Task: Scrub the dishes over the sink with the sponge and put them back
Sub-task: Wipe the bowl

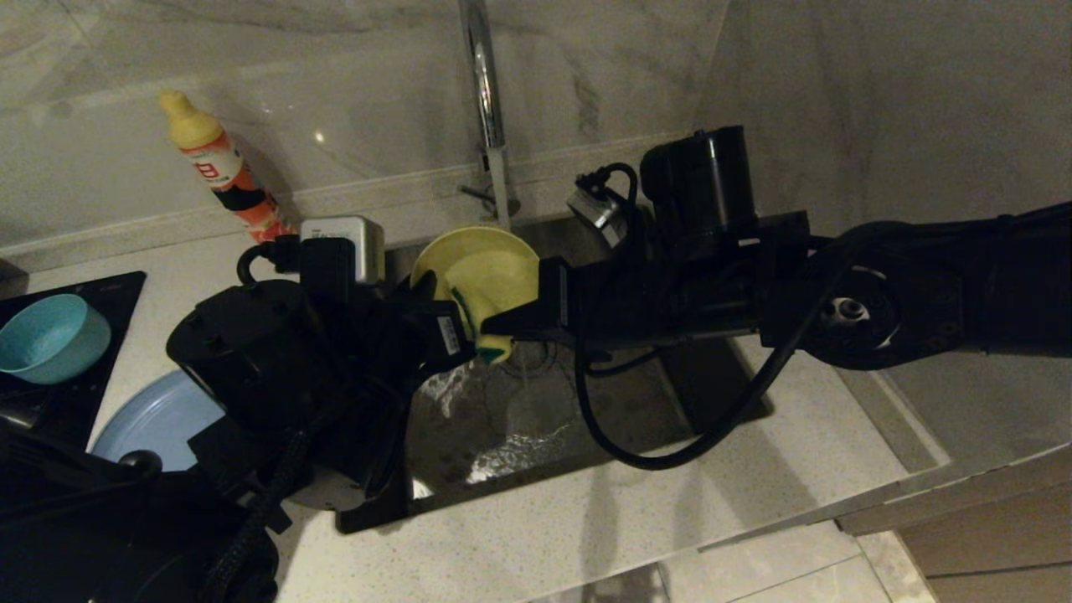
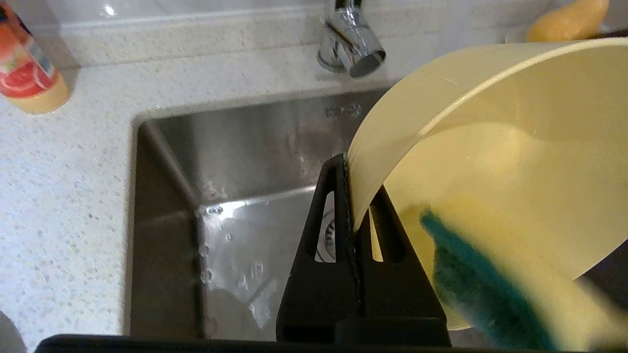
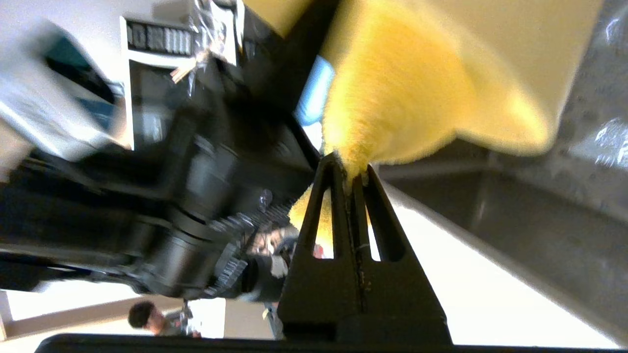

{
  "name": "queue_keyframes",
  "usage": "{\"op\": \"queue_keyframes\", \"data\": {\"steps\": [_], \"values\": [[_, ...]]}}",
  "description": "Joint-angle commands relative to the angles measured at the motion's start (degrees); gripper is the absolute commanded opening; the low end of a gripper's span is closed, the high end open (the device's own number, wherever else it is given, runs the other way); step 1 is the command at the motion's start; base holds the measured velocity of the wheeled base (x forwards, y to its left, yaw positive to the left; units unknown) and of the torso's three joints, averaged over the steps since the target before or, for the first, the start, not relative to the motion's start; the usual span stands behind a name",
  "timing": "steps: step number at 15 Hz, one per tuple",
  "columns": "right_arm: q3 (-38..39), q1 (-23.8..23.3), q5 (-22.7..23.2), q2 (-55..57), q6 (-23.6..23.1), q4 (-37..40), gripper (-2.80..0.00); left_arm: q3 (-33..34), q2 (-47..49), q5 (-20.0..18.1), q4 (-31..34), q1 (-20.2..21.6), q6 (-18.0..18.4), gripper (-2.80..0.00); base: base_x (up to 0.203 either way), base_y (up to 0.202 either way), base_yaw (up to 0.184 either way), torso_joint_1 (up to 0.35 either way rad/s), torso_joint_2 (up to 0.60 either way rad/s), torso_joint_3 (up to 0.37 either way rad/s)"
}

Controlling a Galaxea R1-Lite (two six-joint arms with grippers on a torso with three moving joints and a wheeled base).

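Observation:
My left gripper (image 1: 425, 289) (image 2: 351, 169) holds the yellow bowl (image 1: 477, 260) (image 2: 515, 147) tilted on its side over the sink (image 1: 536, 427), jaws shut on the rim. The right gripper (image 1: 496, 325) (image 3: 349, 169) is shut on the sponge (image 1: 492, 342) (image 3: 392, 98). The sponge is pressed into the bowl's opening, and its green layer (image 2: 471, 279) shows against the inside wall. A teal bowl (image 1: 50, 335) sits at the far left. The periwinkle plate (image 1: 159, 419) lies on the counter, partly hidden behind my left arm.
The chrome faucet (image 1: 486, 100) (image 2: 353, 44) rises behind the sink, just beyond the bowl. An orange bottle with a yellow cap (image 1: 218, 167) (image 2: 27, 63) leans at the back wall. A black hob (image 1: 109, 335) lies under the teal bowl. Wet patches gleam on the sink floor (image 2: 235, 255).

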Motion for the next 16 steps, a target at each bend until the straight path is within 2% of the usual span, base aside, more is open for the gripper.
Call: {"op": "queue_keyframes", "data": {"steps": [1, 5, 7, 11, 16], "values": [[-1.6, -1.3, 0.2, 0.0, 0.4, 0.0, -2.80, 1.1, -0.1, 0.2, -0.6, 0.0, 0.1, -2.80, 0.000, 0.000, 0.000, 0.000, 0.00, 0.000], [-3.4, -5.3, 0.4, -0.9, 0.5, 0.1, -2.80, 1.2, -0.2, 0.2, -1.3, 0.0, 0.2, -2.80, 0.000, 0.000, 0.000, 0.000, 0.00, 0.000], [-3.8, -5.7, 0.5, -2.0, 0.6, 0.3, -2.80, 1.3, 0.0, 0.2, -1.3, 0.0, 0.2, -2.80, 0.000, 0.000, 0.000, 0.000, 0.00, 0.000], [-1.3, -5.7, 0.6, -3.7, 0.6, 0.5, -2.80, 1.2, 0.0, 0.2, -1.4, 0.0, 0.2, -2.80, 0.000, 0.000, 0.000, 0.000, 0.00, 0.000], [-0.7, -2.2, 0.8, -3.0, 0.1, -0.1, -2.80, 1.4, 0.1, 0.2, -1.3, 0.0, 0.2, -2.80, 0.000, 0.000, 0.000, 0.000, 0.00, 0.000]]}}
